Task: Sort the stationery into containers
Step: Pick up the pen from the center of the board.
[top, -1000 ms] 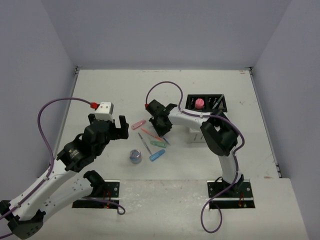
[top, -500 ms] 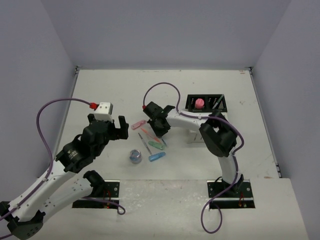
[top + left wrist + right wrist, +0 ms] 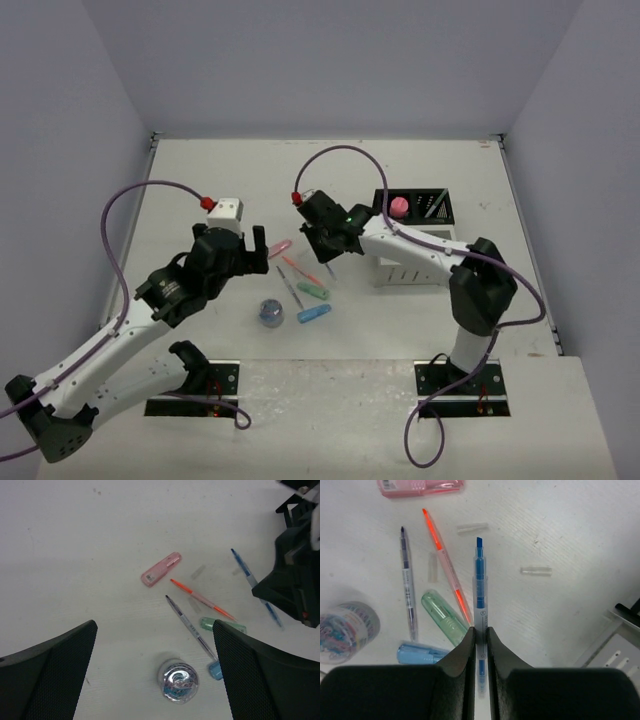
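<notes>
My right gripper [image 3: 480, 632] is shut on a thin blue pen [image 3: 480, 580] and holds it just above the table, with the pen's tip pointing away from me. Under it lie an orange pen [image 3: 445, 562], a purple pen [image 3: 407, 585], a mint capsule [image 3: 442, 615], a blue capsule [image 3: 420, 653] and a pink capsule [image 3: 420, 486]. A round clear jar sits below my open left gripper [image 3: 155, 645], which hovers left of the pile [image 3: 255, 245]. The black container [image 3: 412, 207] and the white container [image 3: 405, 270] stand to the right.
A pink item [image 3: 397, 207] lies in the black container's left compartment. Small clear plastic bits [image 3: 536, 571] are scattered on the table near the pens. Grey walls close in the table on three sides.
My right gripper has shut on the blue pen and lifted it off the pile. The left arm has swung right, closer to the stationery.
</notes>
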Available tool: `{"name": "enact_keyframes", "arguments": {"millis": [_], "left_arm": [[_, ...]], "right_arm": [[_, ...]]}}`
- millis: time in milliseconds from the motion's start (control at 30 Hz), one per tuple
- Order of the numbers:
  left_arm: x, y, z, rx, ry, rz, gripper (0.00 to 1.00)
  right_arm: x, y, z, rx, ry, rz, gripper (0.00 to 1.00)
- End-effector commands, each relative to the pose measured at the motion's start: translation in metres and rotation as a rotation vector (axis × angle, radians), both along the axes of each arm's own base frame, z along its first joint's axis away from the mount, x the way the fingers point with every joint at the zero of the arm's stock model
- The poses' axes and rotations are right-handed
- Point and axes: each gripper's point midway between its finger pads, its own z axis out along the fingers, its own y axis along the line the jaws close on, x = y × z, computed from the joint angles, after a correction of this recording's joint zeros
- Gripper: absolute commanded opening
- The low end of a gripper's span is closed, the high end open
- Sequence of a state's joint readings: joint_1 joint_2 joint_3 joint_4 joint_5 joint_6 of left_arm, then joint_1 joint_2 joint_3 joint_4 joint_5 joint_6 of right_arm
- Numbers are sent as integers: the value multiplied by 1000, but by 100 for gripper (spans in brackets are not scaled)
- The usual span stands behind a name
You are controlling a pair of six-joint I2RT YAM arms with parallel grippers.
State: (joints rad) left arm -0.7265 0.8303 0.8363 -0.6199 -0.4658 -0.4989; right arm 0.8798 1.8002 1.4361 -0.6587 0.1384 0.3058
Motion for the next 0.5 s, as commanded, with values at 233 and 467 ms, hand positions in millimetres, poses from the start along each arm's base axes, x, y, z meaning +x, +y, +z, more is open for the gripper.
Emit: {"name": "enact_keyframes", "arguments": {"millis": [233,467], "left_arm": [[40,-94,-22,-64,169,-198,97],[56,-133,-54,44,254,-332,78]], "right_arm": [[5,-103,76,110,-157,-225,0],[-16,-133,117,182,-255,-249,0]]}}
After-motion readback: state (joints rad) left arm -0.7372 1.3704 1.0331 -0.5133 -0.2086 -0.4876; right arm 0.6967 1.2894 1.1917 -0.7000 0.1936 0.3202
